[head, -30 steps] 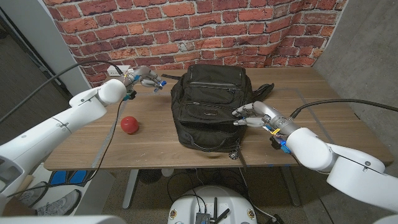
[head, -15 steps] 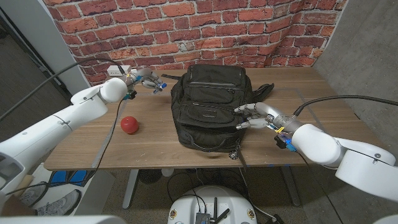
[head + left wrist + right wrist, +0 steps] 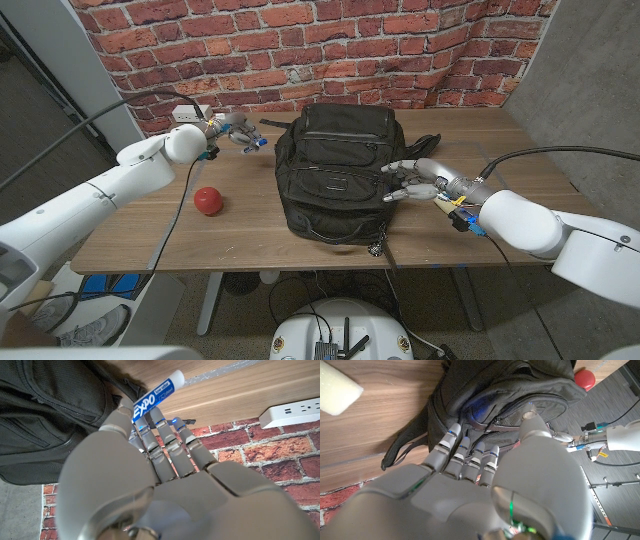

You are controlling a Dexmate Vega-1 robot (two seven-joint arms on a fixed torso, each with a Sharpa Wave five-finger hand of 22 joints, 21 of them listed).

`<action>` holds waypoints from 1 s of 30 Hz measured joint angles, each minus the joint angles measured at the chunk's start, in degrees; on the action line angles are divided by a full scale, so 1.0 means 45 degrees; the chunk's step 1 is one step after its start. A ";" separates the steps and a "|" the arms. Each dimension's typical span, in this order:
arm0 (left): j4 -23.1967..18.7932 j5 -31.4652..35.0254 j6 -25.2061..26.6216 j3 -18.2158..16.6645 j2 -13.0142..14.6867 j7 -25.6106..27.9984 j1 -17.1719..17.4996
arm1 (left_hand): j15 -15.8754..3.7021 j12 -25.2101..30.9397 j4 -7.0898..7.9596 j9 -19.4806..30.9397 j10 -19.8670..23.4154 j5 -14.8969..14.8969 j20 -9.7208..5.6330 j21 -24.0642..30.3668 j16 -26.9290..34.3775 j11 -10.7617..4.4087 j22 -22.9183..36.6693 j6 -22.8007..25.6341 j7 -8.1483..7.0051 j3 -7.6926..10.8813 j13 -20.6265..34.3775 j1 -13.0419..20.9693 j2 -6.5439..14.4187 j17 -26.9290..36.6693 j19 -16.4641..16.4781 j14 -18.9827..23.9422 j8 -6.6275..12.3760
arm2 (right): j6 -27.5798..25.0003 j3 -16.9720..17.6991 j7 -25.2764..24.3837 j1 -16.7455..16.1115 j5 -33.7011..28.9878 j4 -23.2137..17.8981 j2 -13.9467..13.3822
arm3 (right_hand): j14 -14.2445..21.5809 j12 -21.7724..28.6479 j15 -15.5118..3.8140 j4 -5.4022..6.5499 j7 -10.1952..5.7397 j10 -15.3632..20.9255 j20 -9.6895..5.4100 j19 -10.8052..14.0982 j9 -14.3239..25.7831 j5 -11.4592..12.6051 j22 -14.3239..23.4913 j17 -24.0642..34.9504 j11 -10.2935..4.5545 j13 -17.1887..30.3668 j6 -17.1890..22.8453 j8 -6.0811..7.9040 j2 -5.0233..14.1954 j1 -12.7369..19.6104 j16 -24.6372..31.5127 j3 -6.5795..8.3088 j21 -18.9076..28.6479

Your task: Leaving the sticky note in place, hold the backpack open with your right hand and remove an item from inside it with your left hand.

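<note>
The wooden worktop (image 3: pixel 300 245) runs along the near edge, bare at the front. Nearest on it, to the left, sits a red ball (image 3: pixel 208 199), apart from everything else. At the middle lies the black fabric backpack (image 3: pixel 335 170), zips and pockets facing up, a strap trailing off its far right side.

The right robot hand (image 3: pixel 412 181) is at the backpack's right edge, fingers curled against the fabric near a zip line. Over the last second it has slid a little to the right and away along that edge, the forearm swinging out with it. From the right wrist view the fingertips (image 3: pixel 451 431) lie on or just over the pocket seam; whether they actually pinch fabric I cannot tell. No opening is visibly spread, so the holding step looks barely begun or being re-set.

Further back on the left, the left robot hand (image 3: pixel 236 129) hovers near the backpack's far left corner, pinching a blue-and-white dry-erase marker (image 3: pixel 155 396) between thumb and fingers. It has sunk slightly, with hardly any sideways movement, in that second. If the marker came from inside, the removal is probably done and the pen needs setting down.

A white power strip (image 3: pixel 189 111) lies at the far left by the brick wall. I cannot pick out a sticky note.
</note>
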 measured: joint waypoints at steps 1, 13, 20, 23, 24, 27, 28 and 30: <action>0.0000 0.0076 0.0081 0.0000 0.0000 -0.0047 0.0000 | 0.0000 0.0016 0.0000 0.0000 -0.0019 0.0000 0.0000 0.0000 0.0000 0.0013 -0.0001 0.0000 0.0000 0.0000 0.0000 0.0000 0.0000 0.0000 0.0000 0.0000 0.0000 | 0.0000 0.0024 0.0000 -0.0017 0.0000 0.0020 0.0023 | 0.0000 0.0000 0.0000 0.0007 0.0000 -0.0029 0.0000 0.0000 0.0000 0.0000 0.0000 0.0000 0.0029 0.0000 0.0000 0.0000 0.0000 0.0000 0.0000 -0.0007 0.0000; -0.0323 0.0617 0.0577 0.0230 0.0091 -0.0475 0.0004 | 0.0000 0.0039 0.0000 0.0004 -0.0033 0.0014 0.0000 0.0000 0.0000 0.0007 -0.0001 0.0023 -0.0023 0.0000 0.0000 0.0000 0.0000 -0.0003 0.0000 0.0000 -0.0002 | 0.1384 0.0319 -0.0209 -0.0228 -0.0431 0.0840 0.0783 | 0.0001 0.0149 0.0000 0.0587 0.0111 0.0040 -0.0037 0.0037 0.0001 0.0001 0.0002 -0.0058 0.0127 -0.0059 -0.0129 0.0051 0.0582 -0.1190 0.0061 -0.0232 0.0000; -0.0420 0.0855 0.0849 0.0328 0.0093 -0.0690 -0.0041 | 0.0000 0.0036 0.0001 0.0008 -0.0012 0.0014 0.0000 0.0000 -0.0001 -0.0031 -0.0001 0.0021 -0.0022 -0.0001 0.0000 0.0000 0.0000 -0.0006 0.0000 0.0000 -0.0005 | 0.2136 0.0392 -0.0263 -0.0226 -0.0641 0.1422 0.1237 | 0.0001 0.0149 0.0000 0.0785 0.0219 0.0031 -0.0101 -0.0002 0.0002 -0.0088 0.0002 -0.0119 0.0252 -0.0088 -0.0238 0.0051 0.0637 -0.1707 0.0061 -0.0329 0.0000; -0.0461 0.0971 0.0966 0.0357 0.0093 -0.0786 -0.0062 | 0.0000 0.0034 0.0001 0.0010 -0.0003 0.0014 0.0000 0.0000 -0.0001 -0.0022 0.0000 0.0019 -0.0021 -0.0001 0.0000 0.0000 0.0000 -0.0007 0.0000 0.0000 -0.0027 | 0.2464 0.0422 -0.0284 -0.0210 -0.0717 0.1675 0.1446 | 0.0001 0.0149 0.0000 0.0836 0.0335 0.0031 -0.0184 0.0002 0.0002 -0.0088 0.0002 -0.0119 0.0252 -0.0117 -0.0260 0.0050 0.0670 -0.1877 0.0061 -0.0381 0.0000; -0.0504 0.0989 0.0987 0.0386 0.0094 -0.0802 -0.0069 | 0.0000 0.0032 0.0001 0.0011 0.0004 0.0014 0.0000 0.0000 0.0000 -0.0015 -0.0001 0.0019 -0.0021 -0.0001 0.0000 0.0000 0.0000 -0.0007 0.0000 0.0000 -0.0043 | 0.2698 0.0427 -0.0290 -0.0192 -0.0762 0.1779 0.1519 | 0.0001 0.0149 0.0000 0.0836 0.0335 0.0031 -0.0209 0.0027 0.0002 -0.0088 0.0002 -0.0119 0.0252 -0.0118 -0.0260 0.0050 0.0670 -0.1876 0.0061 -0.0381 0.0000; -0.0558 0.1120 0.1139 0.0436 0.0101 -0.0910 -0.0100 | 0.0000 0.0018 0.0001 0.0012 0.0020 0.0013 0.0000 0.0000 -0.0001 0.0002 -0.0001 0.0017 -0.0020 -0.0001 0.0000 0.0000 0.0000 -0.0006 0.0000 0.0000 -0.0046 | 0.2975 0.0430 -0.0292 -0.0128 -0.0808 0.2000 0.1679 | 0.0002 0.0149 0.0000 0.0885 0.0358 -0.0023 -0.0208 0.0027 0.0003 -0.0088 0.0002 -0.0119 0.0305 -0.0117 -0.0284 0.0050 0.0737 -0.1942 0.0162 -0.0430 0.0000; -0.0587 0.1166 0.1178 0.0462 0.0101 -0.0951 -0.0119 | 0.0000 0.0015 0.0001 0.0012 0.0020 0.0013 0.0000 0.0000 -0.0001 0.0002 0.0000 0.0016 -0.0020 -0.0001 0.0000 0.0000 0.0000 -0.0007 0.0000 0.0000 -0.0048 | 0.3120 0.0430 -0.0293 -0.0091 -0.0819 0.2103 0.1757 | 0.0002 0.0149 0.0000 0.0886 0.0385 0.0023 -0.0208 0.0027 0.0003 -0.0087 0.0003 -0.0119 0.0351 -0.0117 -0.0311 0.0050 0.0734 -0.1945 0.0162 -0.0430 0.0000; -0.0617 0.1236 0.1251 0.0498 0.0101 -0.1027 -0.0138 | 0.0000 0.0014 0.0001 0.0011 0.0020 0.0013 0.0000 0.0000 -0.0001 0.0002 0.0000 0.0015 -0.0020 -0.0001 0.0000 0.0000 0.0000 -0.0007 0.0000 0.0000 -0.0048 | 0.3388 0.0430 -0.0296 -0.0025 -0.0829 0.2332 0.1932 | 0.0002 0.0149 0.0000 0.0885 0.0401 0.0046 -0.0208 0.0027 0.0003 -0.0087 0.0003 -0.0119 0.0373 -0.0117 -0.0327 0.0050 0.0736 -0.2073 0.0162 -0.0430 0.0000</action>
